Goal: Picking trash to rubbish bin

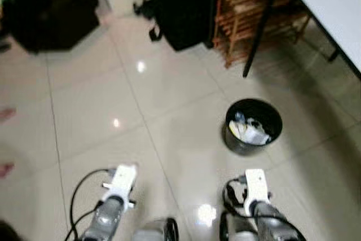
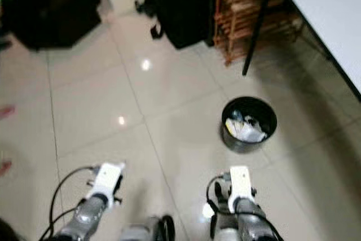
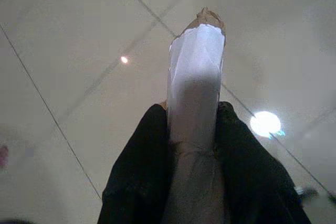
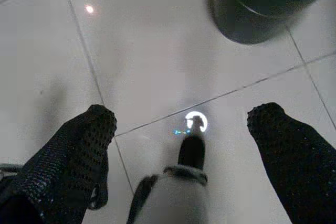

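The left gripper is clamped on a piece of trash, a long, narrow, whitish paper wrapper with a torn brownish tip. Its long axis runs along the fingers, and the torn end points forward past the fingertips, out over the floor. No writing or label on it can be read.

The right gripper hangs over the floor with its jaws wide apart and nothing between them.

The bin, round and black, stands on the floor ahead of the right arm, near a black table leg. Paper scraps already lie inside it; no print on them is legible. The bin's wall also shows beyond the right gripper's fingers.

Further back, a wooden rack stands under the white table's edge, with a black bag just beside it.
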Tool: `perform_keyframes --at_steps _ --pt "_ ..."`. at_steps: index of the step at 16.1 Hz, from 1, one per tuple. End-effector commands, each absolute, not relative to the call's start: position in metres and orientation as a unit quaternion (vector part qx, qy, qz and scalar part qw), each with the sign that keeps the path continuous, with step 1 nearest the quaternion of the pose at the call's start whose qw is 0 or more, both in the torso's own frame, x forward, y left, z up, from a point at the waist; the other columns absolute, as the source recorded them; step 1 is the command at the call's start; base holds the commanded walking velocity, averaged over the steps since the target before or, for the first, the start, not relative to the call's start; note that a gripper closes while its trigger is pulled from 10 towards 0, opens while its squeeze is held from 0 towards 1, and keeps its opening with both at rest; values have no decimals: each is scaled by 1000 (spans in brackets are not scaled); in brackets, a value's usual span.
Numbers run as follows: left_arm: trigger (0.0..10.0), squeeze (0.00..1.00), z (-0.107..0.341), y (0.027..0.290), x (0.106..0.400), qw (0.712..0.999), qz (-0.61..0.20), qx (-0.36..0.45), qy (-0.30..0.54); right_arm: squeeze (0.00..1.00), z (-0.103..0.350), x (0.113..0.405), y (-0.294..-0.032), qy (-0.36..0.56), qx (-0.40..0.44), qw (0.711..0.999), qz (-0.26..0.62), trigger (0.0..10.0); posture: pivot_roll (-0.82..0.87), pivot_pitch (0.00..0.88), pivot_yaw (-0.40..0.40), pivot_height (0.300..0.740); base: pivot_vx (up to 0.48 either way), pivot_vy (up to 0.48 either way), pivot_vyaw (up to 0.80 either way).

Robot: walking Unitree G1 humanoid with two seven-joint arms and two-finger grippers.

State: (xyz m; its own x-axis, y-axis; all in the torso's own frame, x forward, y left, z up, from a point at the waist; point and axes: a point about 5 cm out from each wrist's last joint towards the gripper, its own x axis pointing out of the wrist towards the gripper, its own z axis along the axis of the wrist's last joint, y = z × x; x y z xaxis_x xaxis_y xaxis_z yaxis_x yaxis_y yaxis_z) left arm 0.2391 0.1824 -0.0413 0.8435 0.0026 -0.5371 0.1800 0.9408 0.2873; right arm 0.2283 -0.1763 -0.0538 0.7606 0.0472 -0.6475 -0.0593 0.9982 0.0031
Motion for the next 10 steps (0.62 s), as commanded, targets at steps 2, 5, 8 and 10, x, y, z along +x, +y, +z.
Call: perform_keyframes --at_steps 2,5,8,10 --pt "10000 0 -45 173 236 944 -58 166 279 0 -62 215 -190 367 -2 930 3 10000 40 272 124 740 270 0 -800" --pt "10000 0 -44 173 237 945 -62 169 274 0 -63 213 -191 370 5 929 -3 10000 42 274 126 740 271 0 -533" --pt "10000 0 -42 173 239 946 -62 169 270 0 -63 213 -191 369 10 929 -6 10000 43 273 130 740 273 0 0" --pt "10000 0 -41 173 241 947 -62 170 267 0 -63 214 -190 367 11 930 -7 10000 44 271 130 740 270 0 -400"
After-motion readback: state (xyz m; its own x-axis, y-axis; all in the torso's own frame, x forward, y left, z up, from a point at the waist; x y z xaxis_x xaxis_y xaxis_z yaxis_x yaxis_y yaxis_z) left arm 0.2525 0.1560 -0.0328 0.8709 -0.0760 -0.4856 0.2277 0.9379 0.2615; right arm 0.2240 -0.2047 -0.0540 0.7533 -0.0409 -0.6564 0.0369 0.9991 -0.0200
